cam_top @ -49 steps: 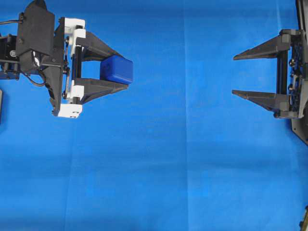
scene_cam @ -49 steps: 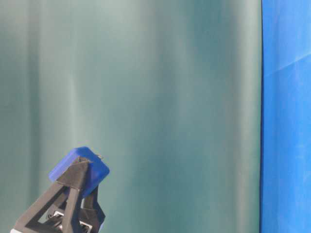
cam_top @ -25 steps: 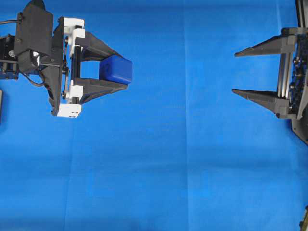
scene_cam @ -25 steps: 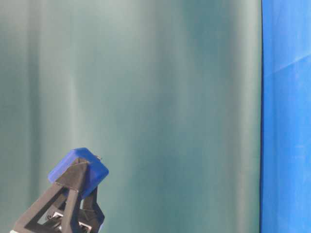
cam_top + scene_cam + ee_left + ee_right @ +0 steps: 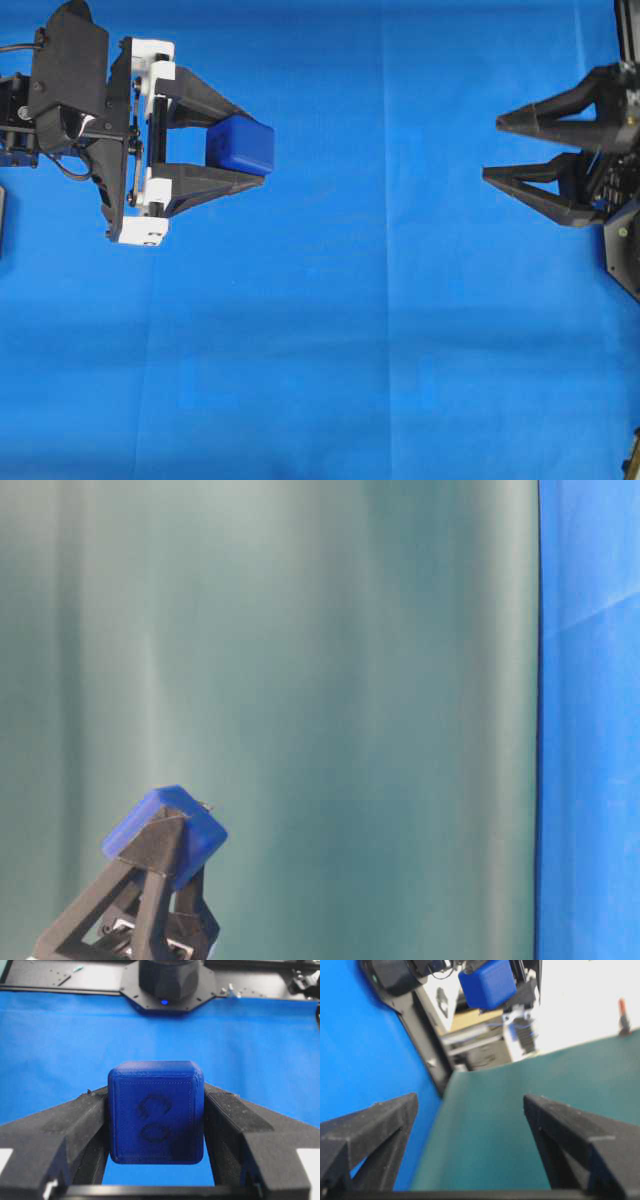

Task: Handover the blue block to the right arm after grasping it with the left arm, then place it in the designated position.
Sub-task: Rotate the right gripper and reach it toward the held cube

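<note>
The left arm's fingers point(image 5: 75, 1125) press against opposite side faces of the blue block point(image 5: 156, 1112), clamping it between them; in the left wrist view the block sits squarely between the two black tapered fingers, its near face showing a faint dark marking (two rounded shapes, one above the other). From overhead the same block point(image 5: 240, 147) sits near the tips of the fingers, which run back to white brackets point(image 5: 150, 60) and then the black body of the left arm point(image 5: 70, 80), a cable looping at its side. The table-level view shows the block point(image 5: 165, 835) raised and tilted, a corner uppermost, against a dark green backdrop point(image 5: 330, 680).

The right arm's fingers point(image 5: 545, 115) stand spread wide with nothing between them, their tips pointing toward the left arm and well apart from the block. In the overhead view one finger lies above the other in the picture and they look rolled (the pair seems turned partly on edge). The right wrist view looks out between its own two fingers point(image 5: 375, 1125), and the block point(image 5: 487, 982) appears far off at the top, blurred.

The blue cloth point(image 5: 380, 340) covers the worktop beneath both arms, with fold creases across it.
</note>
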Motion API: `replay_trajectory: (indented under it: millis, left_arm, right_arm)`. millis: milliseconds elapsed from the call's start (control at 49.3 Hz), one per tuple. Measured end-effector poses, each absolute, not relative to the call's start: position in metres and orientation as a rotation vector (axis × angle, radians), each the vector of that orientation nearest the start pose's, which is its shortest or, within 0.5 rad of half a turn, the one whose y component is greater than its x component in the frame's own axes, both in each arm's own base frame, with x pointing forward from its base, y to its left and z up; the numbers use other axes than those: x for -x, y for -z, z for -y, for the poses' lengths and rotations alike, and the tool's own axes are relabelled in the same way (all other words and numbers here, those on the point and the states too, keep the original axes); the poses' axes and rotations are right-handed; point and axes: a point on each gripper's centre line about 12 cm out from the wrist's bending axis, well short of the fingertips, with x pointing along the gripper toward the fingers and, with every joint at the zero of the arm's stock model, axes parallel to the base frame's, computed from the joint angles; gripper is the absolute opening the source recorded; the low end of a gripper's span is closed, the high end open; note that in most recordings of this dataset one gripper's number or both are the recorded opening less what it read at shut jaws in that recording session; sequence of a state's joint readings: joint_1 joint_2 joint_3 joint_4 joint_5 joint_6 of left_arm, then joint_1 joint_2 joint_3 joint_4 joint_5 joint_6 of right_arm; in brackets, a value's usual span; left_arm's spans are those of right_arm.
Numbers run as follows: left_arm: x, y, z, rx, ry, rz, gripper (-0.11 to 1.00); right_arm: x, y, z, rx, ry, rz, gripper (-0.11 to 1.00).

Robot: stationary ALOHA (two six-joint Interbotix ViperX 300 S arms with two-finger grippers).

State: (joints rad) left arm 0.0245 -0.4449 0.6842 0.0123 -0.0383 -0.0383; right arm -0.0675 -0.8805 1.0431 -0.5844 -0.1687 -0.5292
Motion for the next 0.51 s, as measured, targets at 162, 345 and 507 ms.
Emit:
replay_trajectory:
  millis: [162, 345, 507]
  left_arm:
    - [-0.3315, -0.3289, -0.0081, 0.028, -0.026, -0.194, 0.46]
    - [-0.3299, -0.3277, -0.008, 0.03, -0.027, -0.194, 0.46]
    - [-0.3296, -0.3282, -0.008, 0.03, -0.027, -0.193, 0.46]
  right_arm:
    - [-0.2211, -0.3112, 0.0026, 1.237, -0.053, -0.006, 0.96]
    - [-0.2227, -0.3085, 0.0019, 1.292, -0.069, -0.012, 0.96]
    - [-0.2227, -0.3081, 0.0017, 1.313, -0.073, -0.014, 0.96]
